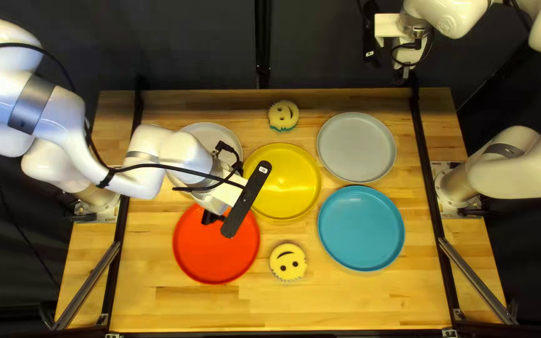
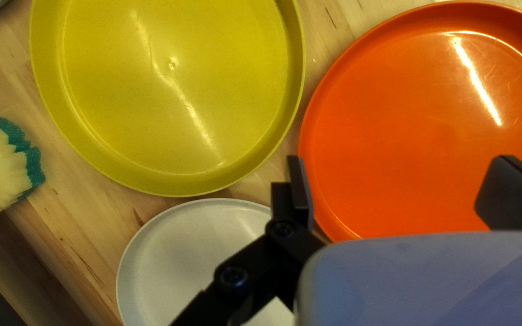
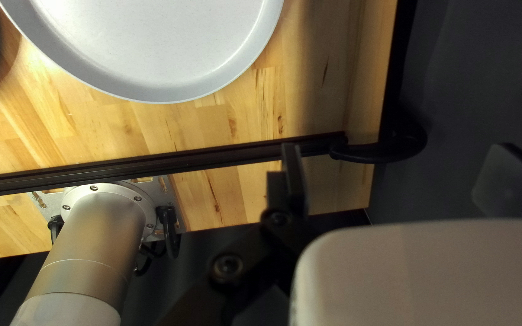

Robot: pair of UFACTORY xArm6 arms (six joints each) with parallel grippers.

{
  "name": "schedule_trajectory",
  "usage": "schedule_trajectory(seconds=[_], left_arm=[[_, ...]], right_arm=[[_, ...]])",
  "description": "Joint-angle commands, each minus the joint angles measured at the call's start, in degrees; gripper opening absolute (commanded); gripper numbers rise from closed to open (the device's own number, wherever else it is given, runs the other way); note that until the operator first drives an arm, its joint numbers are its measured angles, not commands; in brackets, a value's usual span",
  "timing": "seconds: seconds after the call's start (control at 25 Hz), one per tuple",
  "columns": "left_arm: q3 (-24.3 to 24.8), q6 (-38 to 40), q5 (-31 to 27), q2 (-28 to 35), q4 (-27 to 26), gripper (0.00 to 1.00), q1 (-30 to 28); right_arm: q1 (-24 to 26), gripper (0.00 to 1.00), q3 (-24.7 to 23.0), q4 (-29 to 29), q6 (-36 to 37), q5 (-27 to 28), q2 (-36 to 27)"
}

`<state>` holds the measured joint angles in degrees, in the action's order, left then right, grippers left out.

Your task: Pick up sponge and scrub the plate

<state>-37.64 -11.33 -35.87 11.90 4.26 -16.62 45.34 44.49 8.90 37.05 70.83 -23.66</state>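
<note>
From my end of the link, I'm seeing two round sponges lying on the table, apart from both grippers. The near sponge (image 1: 288,261) is sitting between the red plate (image 1: 215,250) and the blue plate (image 1: 361,228). Its smiling face is showing upward, crown and scalloped edge pointing to the table's near edge, mouth toward the far edge. The far sponge (image 1: 283,116) is resting beyond the yellow plate (image 1: 292,183), to the left of the grey plate (image 1: 356,147); its scalloped crown is pointing toward the left of the top left view, its smile curving at the right. Teal backing is showing under its near edge. Neither outline is giving me a clear long axis.

I'm making out no lettering on either sponge; a small pale label is showing on my left arm's black bar (image 1: 237,213).

My left gripper (image 1: 212,217) is hanging above the red plate's edge, its two fingers standing wide apart and pinching nothing, with the white plate (image 2: 194,259) lying beside it. My right gripper (image 1: 403,74) is hovering beyond the table's far edge, its fingers also spreading wide, holding nothing.
</note>
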Motion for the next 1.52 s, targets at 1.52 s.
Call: schedule_trajectory(seconds=[1.52], left_arm=[[-21.83, 23.52, 13.26, -33.11, 26.38, 1.0, -10.85]], right_arm=[[0.0, 1.0, 0.0, 0.0, 0.0, 0.0, 0.0]])
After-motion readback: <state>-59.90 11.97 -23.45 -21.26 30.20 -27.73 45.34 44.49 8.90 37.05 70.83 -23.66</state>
